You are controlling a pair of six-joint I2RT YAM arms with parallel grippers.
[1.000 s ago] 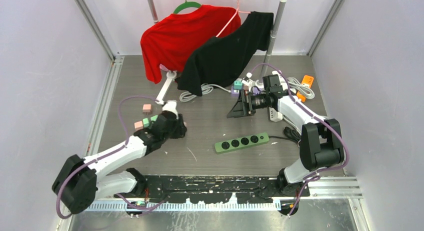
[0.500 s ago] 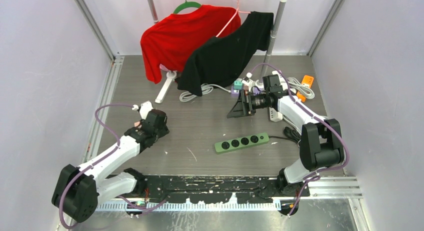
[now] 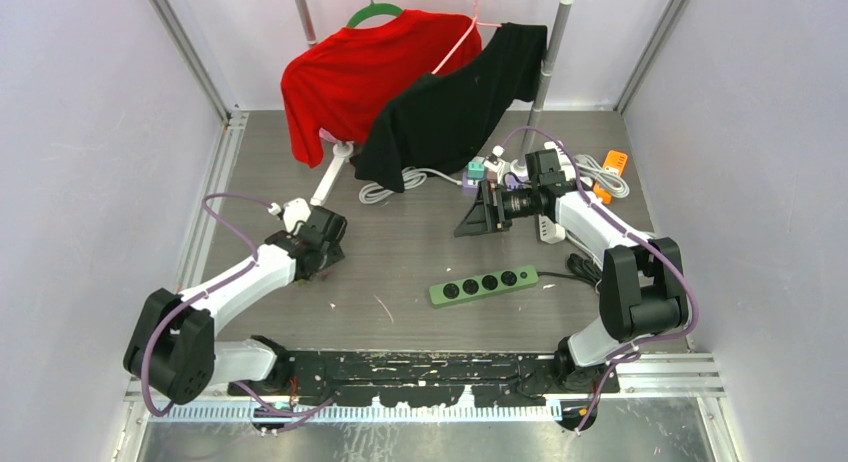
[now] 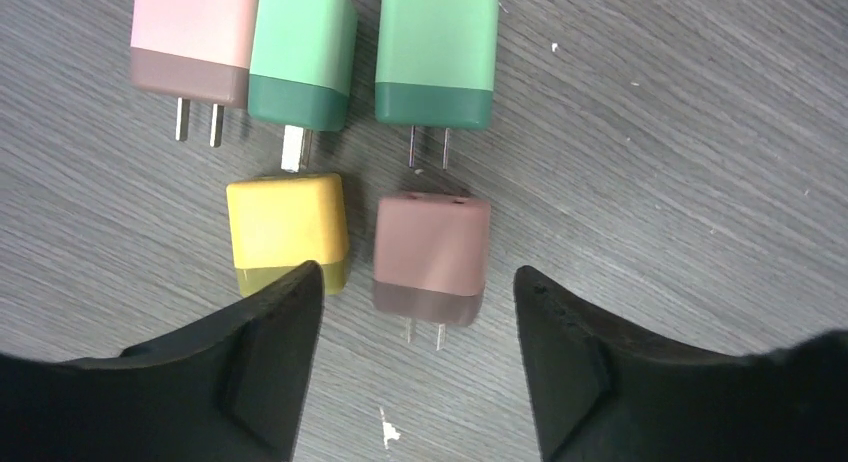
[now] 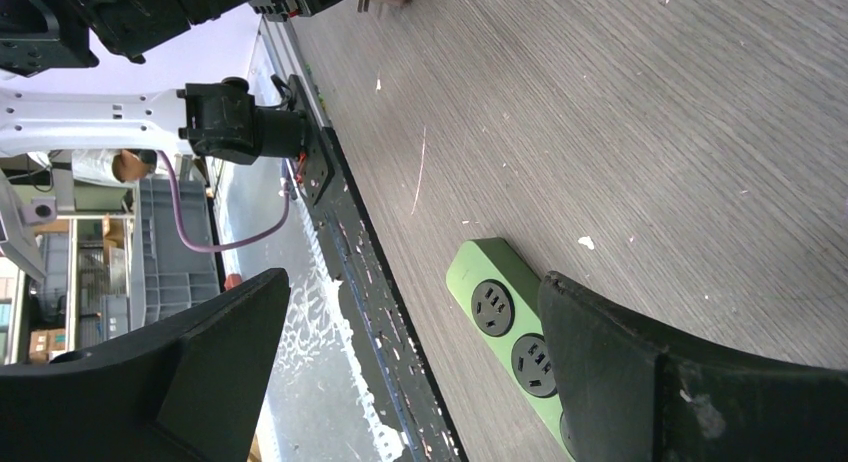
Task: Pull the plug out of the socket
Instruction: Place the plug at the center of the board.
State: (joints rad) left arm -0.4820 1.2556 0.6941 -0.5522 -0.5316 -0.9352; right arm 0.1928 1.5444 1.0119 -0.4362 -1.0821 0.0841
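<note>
**Now: left gripper open over loose plugs, socket strip well apart**

Left gripper [image 4: 417, 282] hangs low over a cluster of five plugs near the left edge of the tabletop [image 3: 420, 252]. Its jaws stand partly apart and clamp nothing. The mauve plug [image 4: 432, 252] lies flat on the wood in the gap between the fingers, touching neither, prongs toward the gripper. The yellow plug [image 4: 288, 227] is just beside it, with one corner hidden behind a finger. A row of three sits beyond them: pink plug [image 4: 195, 32], left green plug [image 4: 302, 52] and right green plug [image 4: 437, 52]. All three point their prongs toward the gripper. The right green plug's prongs stop just short of the mauve plug.

Green socket strip [image 3: 484, 284] lies flat toward the near edge, right of centre, well apart from the plug cluster. Its round sockets face up, and a black cord leaves its right end.

Right gripper [image 5: 415, 280] is held above the far right part of the tabletop, turned sideways. Its jaws are spread fully wide and hold nothing.

Red shirt [image 3: 360, 72] and black shirt [image 3: 450, 112] hang on a rack at the far edge.
</note>
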